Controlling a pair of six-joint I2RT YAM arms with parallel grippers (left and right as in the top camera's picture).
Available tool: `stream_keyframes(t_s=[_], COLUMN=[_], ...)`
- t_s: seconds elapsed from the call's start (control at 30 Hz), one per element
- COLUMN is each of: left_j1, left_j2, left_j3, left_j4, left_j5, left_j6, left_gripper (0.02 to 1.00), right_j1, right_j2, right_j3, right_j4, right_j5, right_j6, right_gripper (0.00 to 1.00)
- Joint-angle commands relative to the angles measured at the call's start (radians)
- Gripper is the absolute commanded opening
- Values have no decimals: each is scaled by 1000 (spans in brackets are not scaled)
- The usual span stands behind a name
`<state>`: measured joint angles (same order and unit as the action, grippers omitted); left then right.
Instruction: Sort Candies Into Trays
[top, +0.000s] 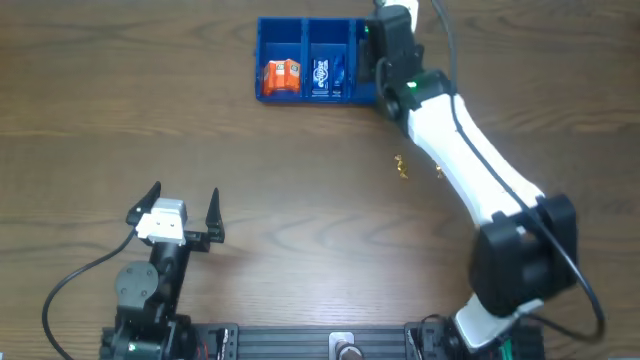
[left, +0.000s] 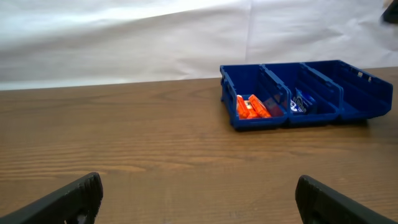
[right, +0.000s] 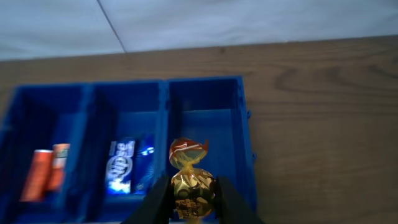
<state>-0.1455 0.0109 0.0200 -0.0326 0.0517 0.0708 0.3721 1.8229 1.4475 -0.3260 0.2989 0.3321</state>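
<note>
Brown wood-grain table (top: 300, 210) underneath; pinches a gold foil-wrapped candy with a twisted orange-red top (right: 193, 179) between the closed-in fingers of the right gripper (right: 194, 200), above the right-hand compartment of the blue plastic three-compartment tray (top: 260, 45) at the table's far side. Shows orange wrapped candies (top: 282, 75) in the tray's left compartment, blue wrapped candies (top: 327, 72) in the middle one, and small loose gold candies (top: 401, 166) beside the right arm. Holds the left gripper (top: 185, 200) spread wide open near its base, well apart from the tray
</note>
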Motion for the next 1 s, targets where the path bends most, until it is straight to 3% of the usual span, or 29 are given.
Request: stream_keyframes(t_s=[0.03,0.33,0.43,0.53,0.6,0.77,1.0], left_j1=[3,3,3,3,3,3,3], left_j2=[-6,-6,-6,-6,-6,-6,-6], left_j3=[-15,-15,-15,-15,-15,-15,-15], left_j4=[-43,-43,-43,-43,-43,-43,-43], left_j5=[-3,-3,-3,-3,-3,-3,-3], left_j6=[-11,-11,-11,-11,-11,-11,-11], left_gripper=[998,996,998,998,998,996,998], right_j1=[-25,-27,-26,-26,-26,-25,-25], right_j2=[94,135,135,135,134,69,-200], right_j3=[7,7,7,7,7,7,-116], right_j4=[38,69,84,99,111,65,-150], right_j5=[14,14,13,-5,-8,-8,-19], right_j6=[-14,-15,-15,-16,-16,-19,-26], right_gripper=[119,148,314,553,614,625,614])
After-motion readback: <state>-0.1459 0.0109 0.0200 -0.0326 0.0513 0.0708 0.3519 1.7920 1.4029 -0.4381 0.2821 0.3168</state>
